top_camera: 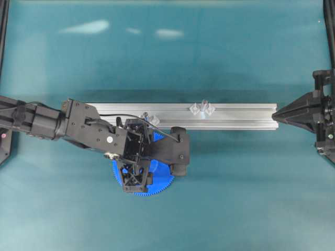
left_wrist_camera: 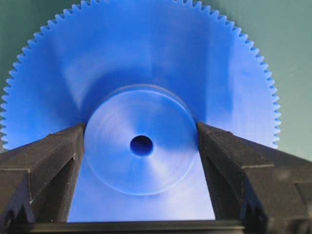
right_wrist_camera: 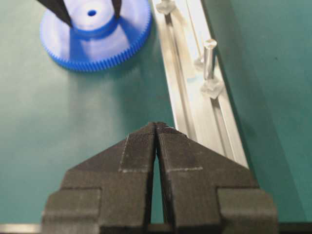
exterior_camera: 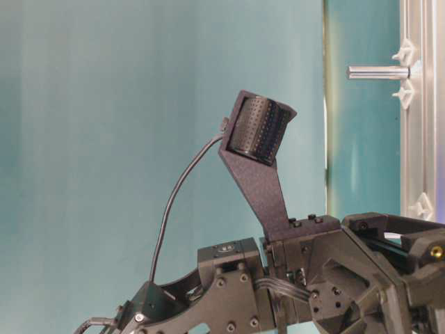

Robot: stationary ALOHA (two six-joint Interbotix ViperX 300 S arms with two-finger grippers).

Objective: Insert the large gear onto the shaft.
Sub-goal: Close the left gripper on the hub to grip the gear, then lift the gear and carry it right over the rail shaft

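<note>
Gear: the large blue gear [left_wrist_camera: 141, 97] lies flat on the green table [top_camera: 167, 57], low and left of centre in the overhead view, mostly hidden under the left arm.
Hub: its raised round hub [left_wrist_camera: 141, 146] with the dark centre hole sits between the left fingers.
Left gripper [left_wrist_camera: 141, 161]: one black finger [left_wrist_camera: 48, 161] presses each side of the hub, so the jaws are clamped on the gear.
Shaft: the thin silvery shaft [top_camera: 203, 104] stands upright on the rail, right of centre, well apart from the gear, between two clear tabs.
Rail: the long aluminium rail [top_camera: 241, 116] runs across the middle of the overhead view, just above the gear.
Right gripper [right_wrist_camera: 156, 127]: jaws closed, tips touching, nothing between them, beside the rail's right end.
</note>
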